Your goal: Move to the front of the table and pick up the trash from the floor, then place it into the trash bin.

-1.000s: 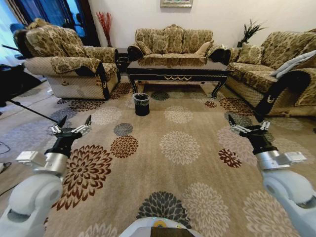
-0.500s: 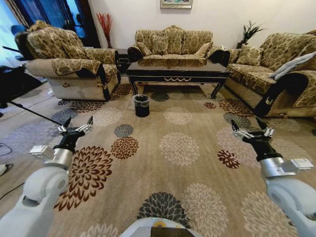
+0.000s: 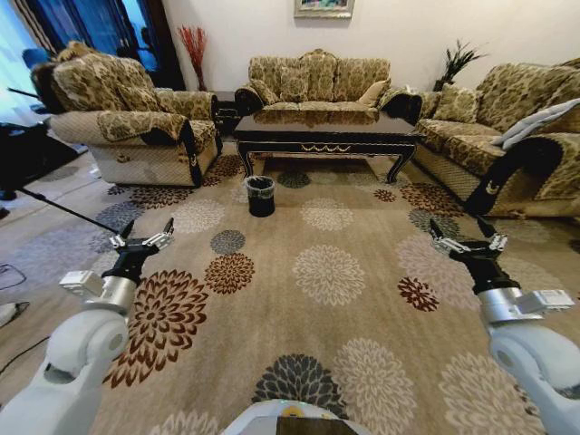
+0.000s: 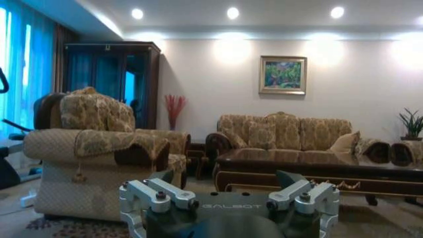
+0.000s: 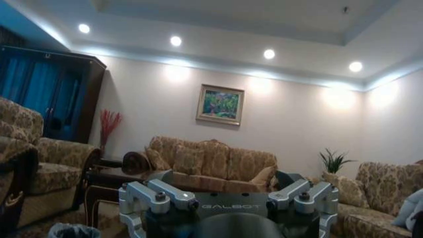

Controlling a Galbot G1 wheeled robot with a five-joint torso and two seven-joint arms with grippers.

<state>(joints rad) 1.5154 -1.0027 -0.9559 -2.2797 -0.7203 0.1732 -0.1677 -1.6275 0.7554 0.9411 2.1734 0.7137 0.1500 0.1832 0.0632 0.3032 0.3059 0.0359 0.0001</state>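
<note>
The long dark table stands ahead, in front of the middle sofa, and shows again as the table in the left wrist view. The small black trash bin with its plastic liner sits on the patterned floor just before the table's left end; the right wrist view catches the bin at its edge. I cannot make out any trash on the carpet. My left gripper and right gripper hover open and empty above the carpet, well short of the bin. Both show open in the wrist views, the left gripper and the right gripper.
A patterned armchair stands at the left, a sofa behind the table and another sofa at the right. A thin dark rod slants over the floor at the far left. Open carpet lies between me and the bin.
The whole picture has shifted slightly, so the camera has moved. Both arms sit a little lower, the left closer in and the right farther out; both grippers stay open and empty.
</note>
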